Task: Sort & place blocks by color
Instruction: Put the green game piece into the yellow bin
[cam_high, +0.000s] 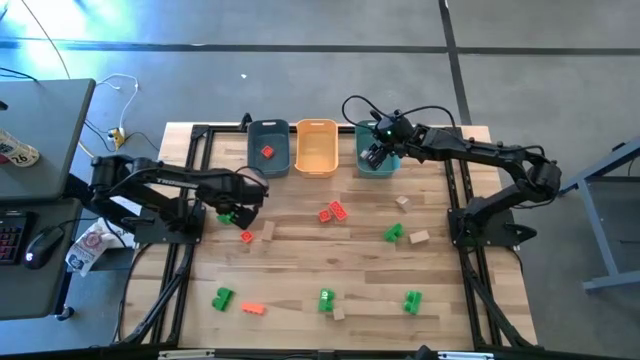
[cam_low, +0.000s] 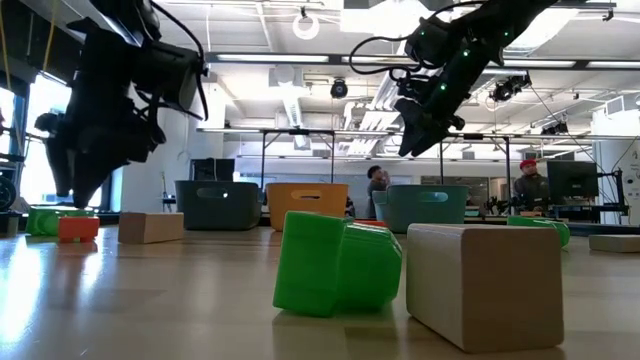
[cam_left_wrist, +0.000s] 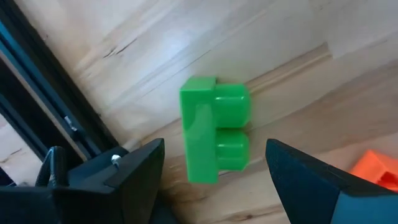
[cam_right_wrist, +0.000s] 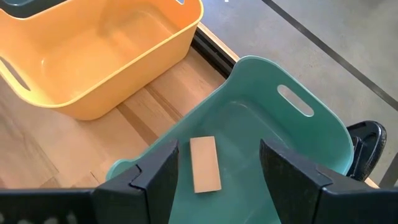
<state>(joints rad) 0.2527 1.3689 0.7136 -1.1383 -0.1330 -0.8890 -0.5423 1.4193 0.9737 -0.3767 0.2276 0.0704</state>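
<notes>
From the high view I've got my left gripper (cam_high: 243, 203) hanging over the left side of the table, right above a green block (cam_high: 228, 216) that peeks out at about seven o'clock from the fingertips, with a small red-orange block (cam_high: 247, 237) at about five o'clock and a tan block (cam_high: 268, 231) just beyond at about four o'clock. My right gripper (cam_high: 377, 155) is away at the table's far edge over the teal bin (cam_high: 380, 166), so the left arm is plainly the nearer one for this green piece. In the low view the left arm is the dark mass on the left, its tip low over the table; the green block under it sits low beside the red-orange one, too hidden for me to read its axis here. The left wrist view settles it: the green block lies flat on the wood squarely between my two fingers (cam_left_wrist: 124, 171), which stand wide apart and hold nothing; its long axis runs along the gap, twelve to six, so I judge a straight descent lets the jaws close across the short side. The right wrist view shows my right fingers (cam_right_wrist: 155, 177) parted and empty over the teal bin, a tan block (cam_right_wrist: 205, 164) lying loose on its floor, the orange-yellow bin (cam_right_wrist: 93, 56) beside it.
</notes>
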